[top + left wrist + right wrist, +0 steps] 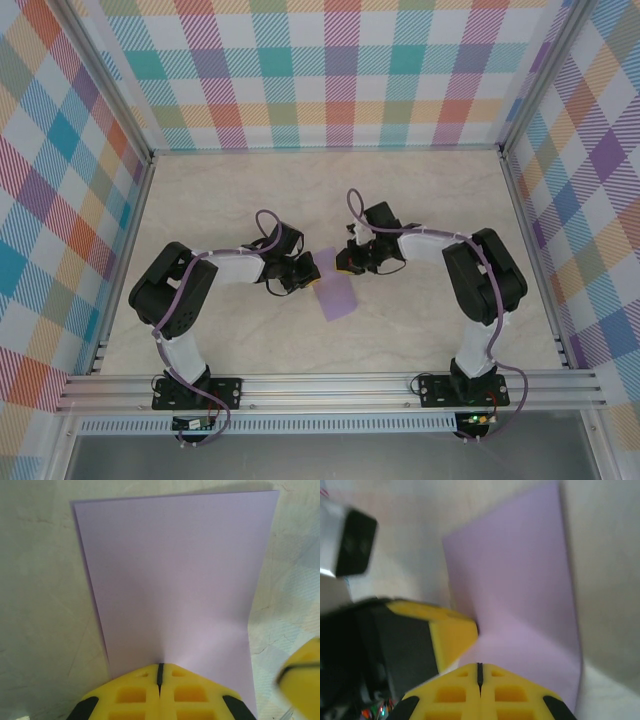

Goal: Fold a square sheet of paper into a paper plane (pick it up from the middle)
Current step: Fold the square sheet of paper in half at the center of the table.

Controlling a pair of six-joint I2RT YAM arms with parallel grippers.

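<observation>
The square sheet of paper point(338, 298) is plain lavender and lies bent between my two grippers at the table's middle. My left gripper point(303, 275) is shut on the sheet's edge; in the left wrist view the paper point(175, 580) spreads away from the closed yellow jaws point(160, 666). My right gripper point(347, 263) is also shut, but empty, close beside the left one. In the right wrist view the paper point(520, 590) rises beyond the closed jaws point(480, 665) with a soft bend, and the left gripper's yellow fingers point(450, 630) touch it at the left.
The pale marbled table point(250, 190) is ringed by checked walls point(330, 70). A metal rail point(330, 385) runs along the near edge by the arm bases. The right gripper's yellow finger point(302, 672) shows at the right edge of the left wrist view.
</observation>
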